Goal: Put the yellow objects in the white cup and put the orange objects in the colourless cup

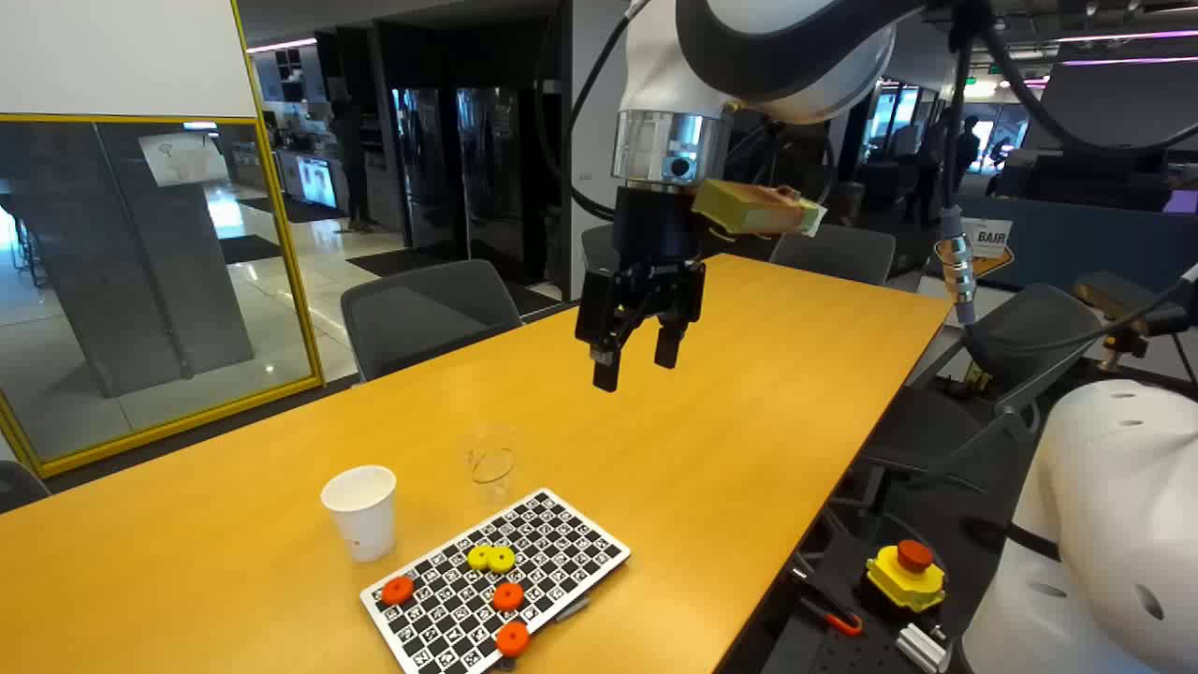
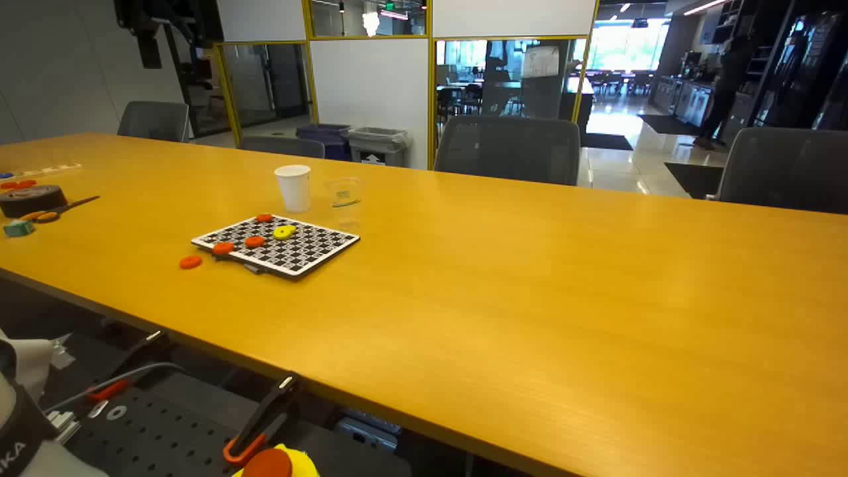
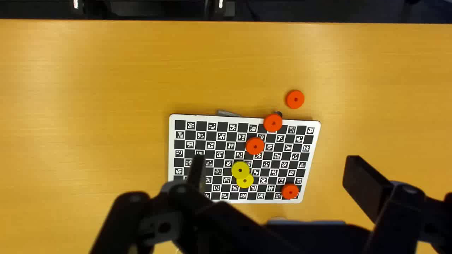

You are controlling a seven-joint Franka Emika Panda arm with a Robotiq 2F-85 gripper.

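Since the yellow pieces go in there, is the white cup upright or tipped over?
Upright. Both exterior views show the white cup standing on the table, wider end up, narrower end down.

Tabletop (image 2: 563,298) well lit, soft sheen. In an exterior view, far window (image 2: 629,43) overexposed, glare on floor (image 2: 609,163). Wrist view: jaws blurred, out of focus.

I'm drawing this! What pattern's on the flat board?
The board has black-and-white checks, clearest in the wrist view.
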